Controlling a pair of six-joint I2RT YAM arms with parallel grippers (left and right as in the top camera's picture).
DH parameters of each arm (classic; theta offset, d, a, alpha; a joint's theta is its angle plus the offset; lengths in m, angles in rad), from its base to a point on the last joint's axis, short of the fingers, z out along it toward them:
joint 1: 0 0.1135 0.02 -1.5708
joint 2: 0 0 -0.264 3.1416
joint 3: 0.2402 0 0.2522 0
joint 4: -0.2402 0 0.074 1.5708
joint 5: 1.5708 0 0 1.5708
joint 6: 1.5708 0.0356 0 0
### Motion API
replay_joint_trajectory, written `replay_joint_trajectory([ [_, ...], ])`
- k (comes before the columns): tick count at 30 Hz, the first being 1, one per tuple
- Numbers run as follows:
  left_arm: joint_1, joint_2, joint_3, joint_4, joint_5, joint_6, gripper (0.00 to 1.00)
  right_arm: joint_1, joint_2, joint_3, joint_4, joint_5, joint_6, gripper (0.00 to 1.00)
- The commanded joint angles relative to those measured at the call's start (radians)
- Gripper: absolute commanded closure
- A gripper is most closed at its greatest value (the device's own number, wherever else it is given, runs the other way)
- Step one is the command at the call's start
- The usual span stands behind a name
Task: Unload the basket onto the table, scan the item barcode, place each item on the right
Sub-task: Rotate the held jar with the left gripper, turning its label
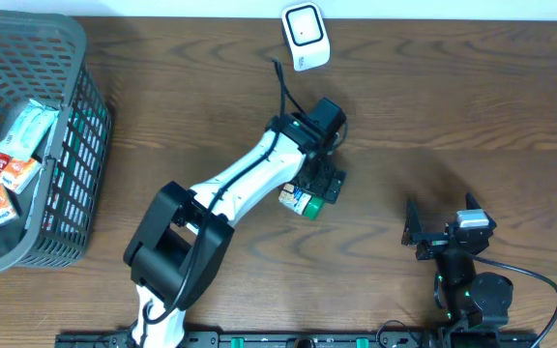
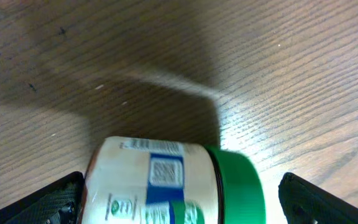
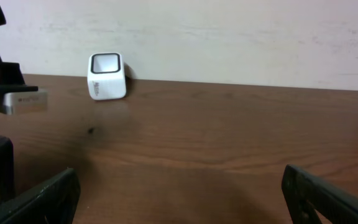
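The item (image 2: pixel 166 186) is a white container with a green lid and a blue label carrying a square code. It lies on its side on the table; the overhead view shows the item (image 1: pixel 301 201) just below the left wrist. My left gripper (image 2: pixel 182 196) is open and straddles it, with a clear gap between the lid and the right finger (image 2: pixel 309 199). The white scanner (image 1: pixel 305 36) stands at the table's back edge, and the right wrist view has the scanner (image 3: pixel 107 76) against the wall. My right gripper (image 3: pixel 179 186) is open over bare wood; from overhead the right gripper (image 1: pixel 416 235) sits front right.
A dark plastic basket (image 1: pixel 75 58) stands at the left edge with several snack packets (image 1: pixel 8 174) inside. The left arm (image 1: pixel 230 184) stretches diagonally across the middle of the table. Part of the left wrist (image 3: pixel 17 99) shows at the left of the right wrist view.
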State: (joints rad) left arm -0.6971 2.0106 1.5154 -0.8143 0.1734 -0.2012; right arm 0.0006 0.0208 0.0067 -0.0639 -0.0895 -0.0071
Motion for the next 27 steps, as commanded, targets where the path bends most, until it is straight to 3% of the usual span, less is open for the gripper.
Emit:
replay_joint_trajectory([
  [1, -0.014, 0.006, 0.011, -0.015, -0.055, 0.020, 0.01, -0.005, -0.001, -0.001, -0.004, 0.003, 0.014, 0.01],
  [27, -0.016, 0.006, 0.011, -0.261, -0.138, 0.025, 0.01, -0.005, -0.001, -0.001, -0.004, 0.003, 0.014, 0.01],
])
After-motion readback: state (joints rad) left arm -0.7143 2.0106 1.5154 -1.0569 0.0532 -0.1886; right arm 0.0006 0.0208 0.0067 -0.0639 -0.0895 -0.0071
